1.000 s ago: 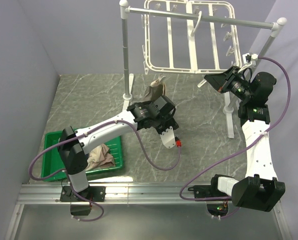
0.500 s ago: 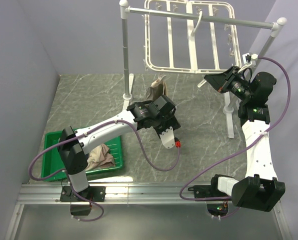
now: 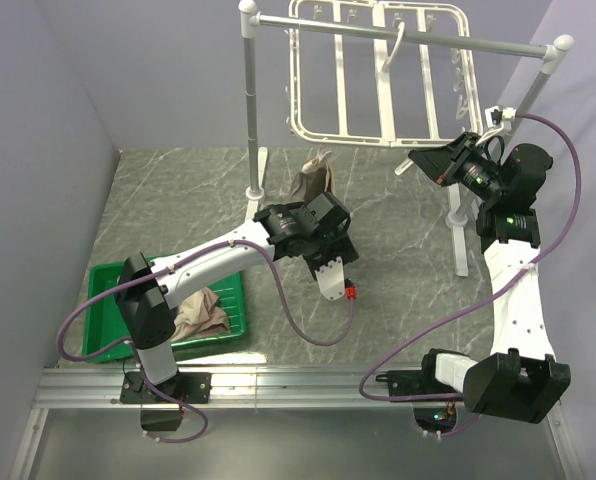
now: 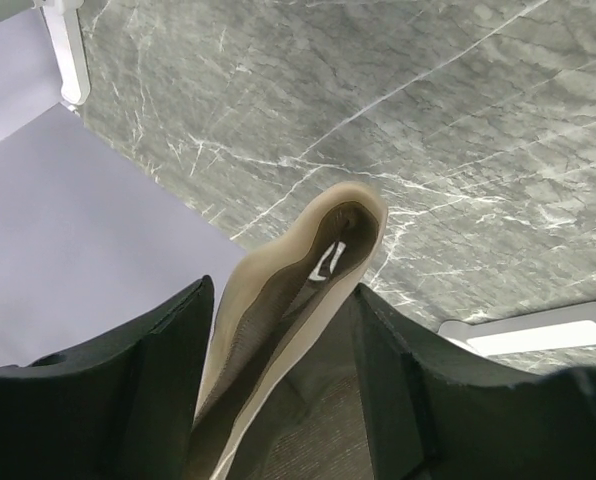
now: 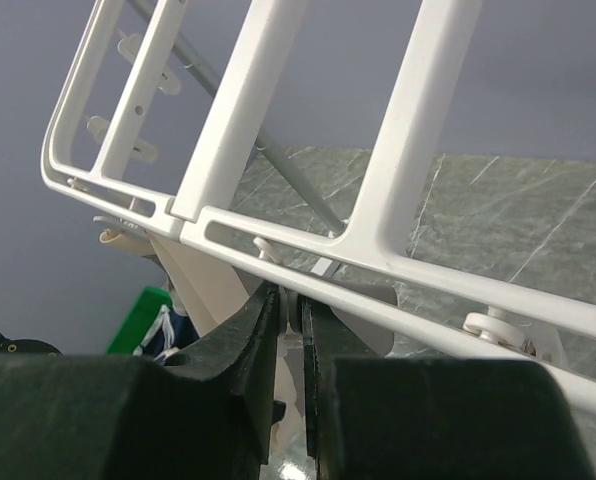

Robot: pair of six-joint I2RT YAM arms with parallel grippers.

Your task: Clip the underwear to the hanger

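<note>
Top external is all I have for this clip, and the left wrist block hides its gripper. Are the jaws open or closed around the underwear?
Observer: Open. In the left wrist view the left gripper has its jaws apart, and the underwear runs up between the fingers.
Operator: And the other arm?
Observer: The right gripper is shut on what looks like a thin white clip under the hanger's lower bar.
Operator: Anything at the green tray besides the pale garment?
Observer: Yes. The right wrist view shows a navy garment with white trim right next to the green.
</note>
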